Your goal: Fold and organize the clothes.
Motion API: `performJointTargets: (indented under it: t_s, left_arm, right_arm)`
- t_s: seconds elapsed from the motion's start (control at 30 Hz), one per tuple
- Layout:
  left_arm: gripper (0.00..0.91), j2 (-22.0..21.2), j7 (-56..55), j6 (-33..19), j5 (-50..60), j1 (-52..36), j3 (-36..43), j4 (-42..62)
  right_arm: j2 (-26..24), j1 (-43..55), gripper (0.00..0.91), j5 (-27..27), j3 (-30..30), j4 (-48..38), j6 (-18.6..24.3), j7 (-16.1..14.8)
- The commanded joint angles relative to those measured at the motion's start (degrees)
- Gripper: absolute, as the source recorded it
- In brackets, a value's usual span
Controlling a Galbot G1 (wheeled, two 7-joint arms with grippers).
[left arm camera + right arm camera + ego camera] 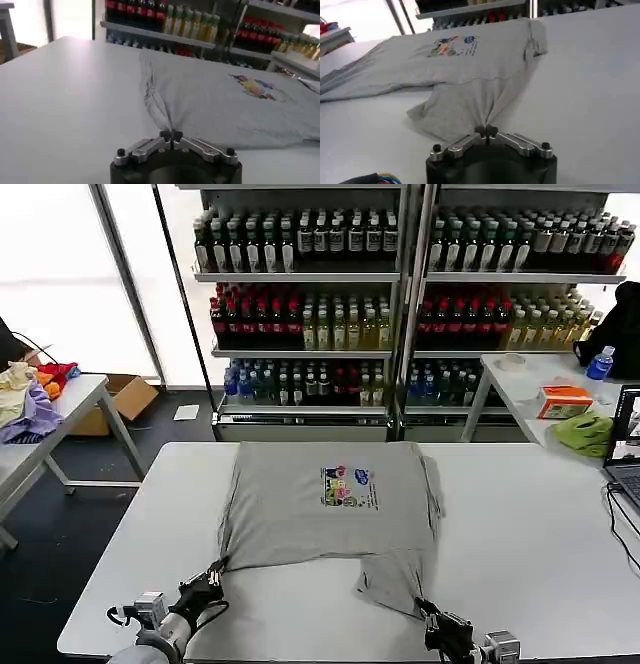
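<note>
White worktop carries the grey shirt, spread print-up at its middle. At the near edge the left gripper and right gripper each pinch a near corner, jaws closed on cloth. Uneven pulling could bunch or skew the fold. Drink shelves stand behind.

The left claw is black at its tip, joined to a silver-grey wrist section with a thin black cable looping beside it; seen close from its own wrist, the left claw has two silvery metal links, each pinned by a dark round screw, mounted on a black rounded housing. The right claw shows the same build, with silver links, black screws, black body and blue and yellow wires beside it, and ends in a pale grey block.
</note>
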Motion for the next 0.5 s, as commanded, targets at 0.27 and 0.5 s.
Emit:
performJointTargets:
  t_s: [0.27, 0.5]
  left_arm:
    - [0.01, -3.61, -2.14, 4.56, 0.88, 8.08, -4.11, -12.5]
    - [0.01, -5.19, -2.2, 5.34, 3.69, 15.21, -6.77, -18.12]
  right_arm:
    - [-1.0, -12.35, 0.0, -0.13, 4.39, 7.23, 3.93, -3.8]
    - [-1.94, -16.45, 0.0, -1.55, 8.1, 9.84, 2.94, -9.18]
